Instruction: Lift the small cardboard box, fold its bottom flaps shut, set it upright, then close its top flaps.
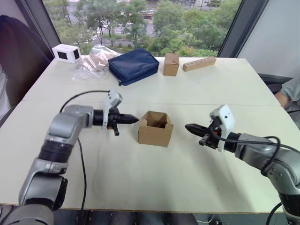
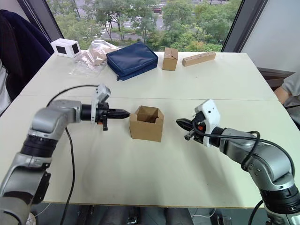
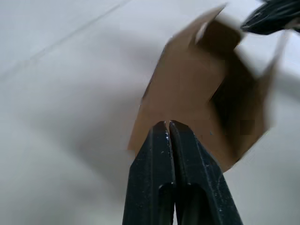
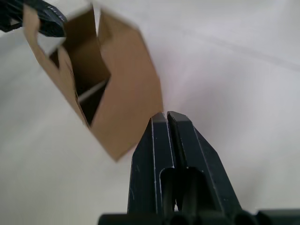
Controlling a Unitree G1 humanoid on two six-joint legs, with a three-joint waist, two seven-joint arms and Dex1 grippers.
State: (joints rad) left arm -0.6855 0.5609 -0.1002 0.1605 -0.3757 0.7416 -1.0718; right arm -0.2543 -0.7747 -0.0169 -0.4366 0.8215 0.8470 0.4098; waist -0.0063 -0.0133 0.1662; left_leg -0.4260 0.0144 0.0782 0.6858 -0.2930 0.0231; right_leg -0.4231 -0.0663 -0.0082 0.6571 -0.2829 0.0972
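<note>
Basically nothing done: small brown corrugated cardboard box sits on white worktop, top flaps open; left hand and right hand closed, empty, flanking it.

The small cardboard box sits upright on the tabletop at its centre, top flaps standing open. The left gripper lies at the box's nine o'clock, just beside it — the right gripper at its three o'clock, near but apart. Along the far edge, from eleven to one o'clock: a small case, a plastic bag, a zipped pouch, a taller box and a long block.
</note>
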